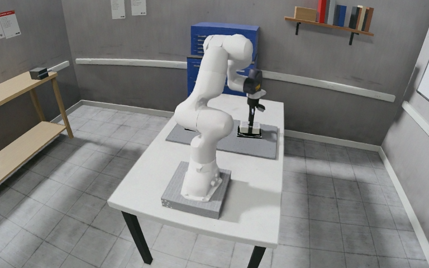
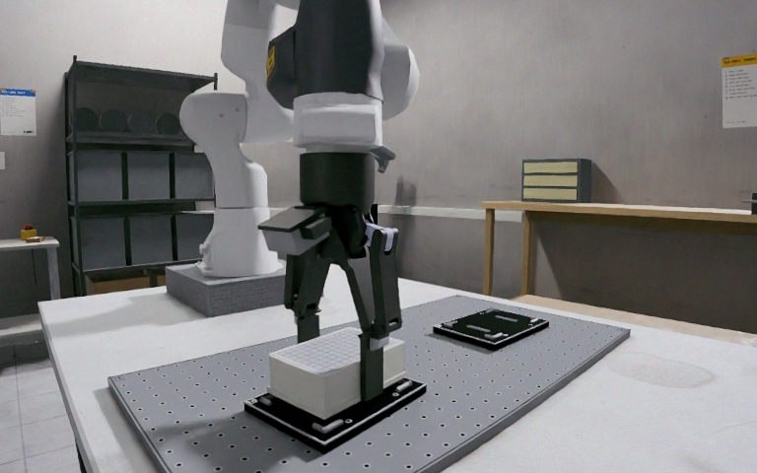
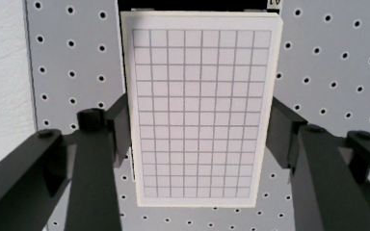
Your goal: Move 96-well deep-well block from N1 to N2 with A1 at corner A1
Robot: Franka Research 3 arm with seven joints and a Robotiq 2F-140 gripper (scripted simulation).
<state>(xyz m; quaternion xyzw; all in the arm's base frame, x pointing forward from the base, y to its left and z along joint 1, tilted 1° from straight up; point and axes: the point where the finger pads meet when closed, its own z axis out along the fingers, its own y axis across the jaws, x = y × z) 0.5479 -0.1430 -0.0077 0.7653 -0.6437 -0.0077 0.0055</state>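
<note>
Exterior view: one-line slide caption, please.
Black two-finger tool grips the white gridded deep-well block just above the near black plate nest.

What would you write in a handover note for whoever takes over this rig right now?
Claw: shut on the block, gripping its long sides.
Block: just above nest N2. It looks flat above the locators, and the cut corner appears to be by the A1 mark.
N1: holds nothing.
Done: transfer.
Left: finish lowering, open the claw, lift away, check seating.

High rear top view, low front exterior, downward wrist close-up.
</note>
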